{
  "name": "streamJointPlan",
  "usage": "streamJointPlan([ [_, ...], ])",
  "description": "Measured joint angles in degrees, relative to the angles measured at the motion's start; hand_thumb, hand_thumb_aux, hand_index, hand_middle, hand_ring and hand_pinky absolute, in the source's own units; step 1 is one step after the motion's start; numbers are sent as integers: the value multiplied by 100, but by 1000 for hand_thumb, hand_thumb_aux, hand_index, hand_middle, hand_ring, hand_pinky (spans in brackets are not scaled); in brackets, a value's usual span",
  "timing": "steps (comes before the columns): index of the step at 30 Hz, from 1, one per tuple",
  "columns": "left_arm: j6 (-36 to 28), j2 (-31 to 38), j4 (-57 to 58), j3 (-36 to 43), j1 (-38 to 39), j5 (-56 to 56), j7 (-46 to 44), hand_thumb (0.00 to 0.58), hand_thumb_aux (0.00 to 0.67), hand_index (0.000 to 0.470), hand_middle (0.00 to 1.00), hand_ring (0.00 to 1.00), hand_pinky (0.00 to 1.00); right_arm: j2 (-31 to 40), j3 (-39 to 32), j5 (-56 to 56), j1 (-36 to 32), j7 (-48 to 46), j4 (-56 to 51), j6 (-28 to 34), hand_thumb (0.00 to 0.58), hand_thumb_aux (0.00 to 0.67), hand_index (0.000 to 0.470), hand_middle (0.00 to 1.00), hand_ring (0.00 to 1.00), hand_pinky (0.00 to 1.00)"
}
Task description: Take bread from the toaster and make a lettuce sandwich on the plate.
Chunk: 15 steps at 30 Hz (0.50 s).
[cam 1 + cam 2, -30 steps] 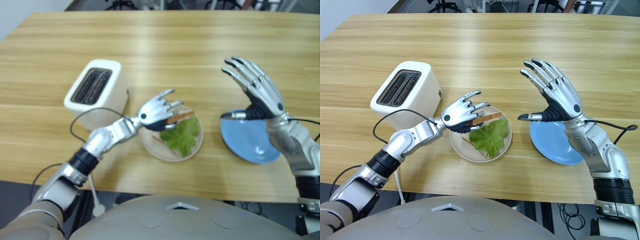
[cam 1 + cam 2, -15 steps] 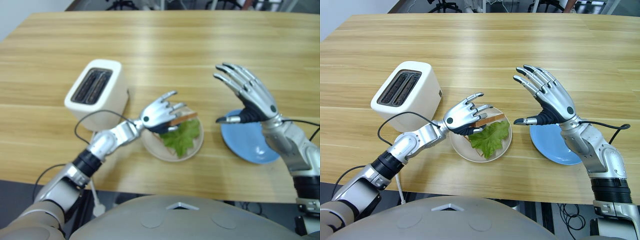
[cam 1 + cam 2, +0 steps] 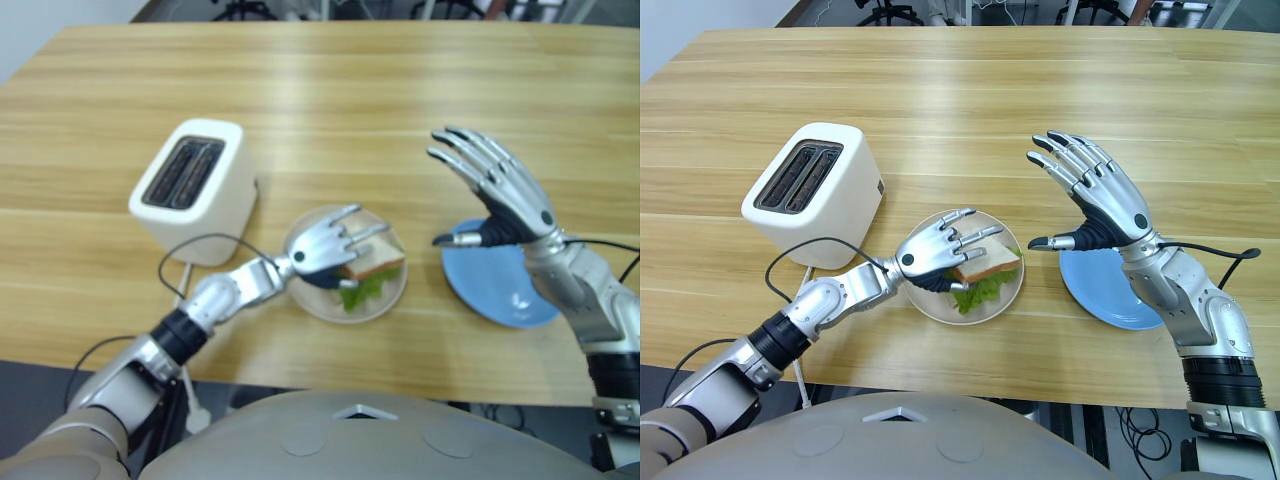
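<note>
Pale wooden table (image 3: 960,90) with long grain ran across the room; chair bases showed beyond its far edge. At left stood a white toaster (image 3: 810,195), its 2 slots empty, with a white cord (image 3: 800,250) running toward the near edge. Beside it sat a tan plate (image 3: 928,306), and on it a slice of bread (image 3: 992,265) lay flat over green lettuce (image 3: 980,293), which poked out below. The left hand (image 3: 935,255) rested on the slice's left edge, fingers fanned over the top and thumb tucked under, letting it go. The right hand (image 3: 1100,195) hung raised above a blue plate (image 3: 1110,295), fingers spread wide, holding nothing. Bread looked light, soft and easily dented, best taken by its firmer crust edges; lettuce seemed limp and slippery, likely to slide if the slice was dragged
</note>
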<state>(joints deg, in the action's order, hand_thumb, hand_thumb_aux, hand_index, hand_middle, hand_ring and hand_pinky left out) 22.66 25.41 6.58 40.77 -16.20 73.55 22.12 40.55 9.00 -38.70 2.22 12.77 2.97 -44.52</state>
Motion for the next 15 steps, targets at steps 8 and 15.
streamJointPlan([
  [8, 273, 17, 190, 91, 95, -417, -515, 0, 0, 0, 0, 0, 0, 43, 11, 59, 127, -50, 13, -4, 0, 0, 0, 0, 0, 0],
  [15, 367, 29, 229, 101, 110, -617, -740, 0, 0, 0, 0, 0, 0, 66, 28, 104, 186, -107, 24, -15, 0, 0, 0, 0, 0, 0],
])
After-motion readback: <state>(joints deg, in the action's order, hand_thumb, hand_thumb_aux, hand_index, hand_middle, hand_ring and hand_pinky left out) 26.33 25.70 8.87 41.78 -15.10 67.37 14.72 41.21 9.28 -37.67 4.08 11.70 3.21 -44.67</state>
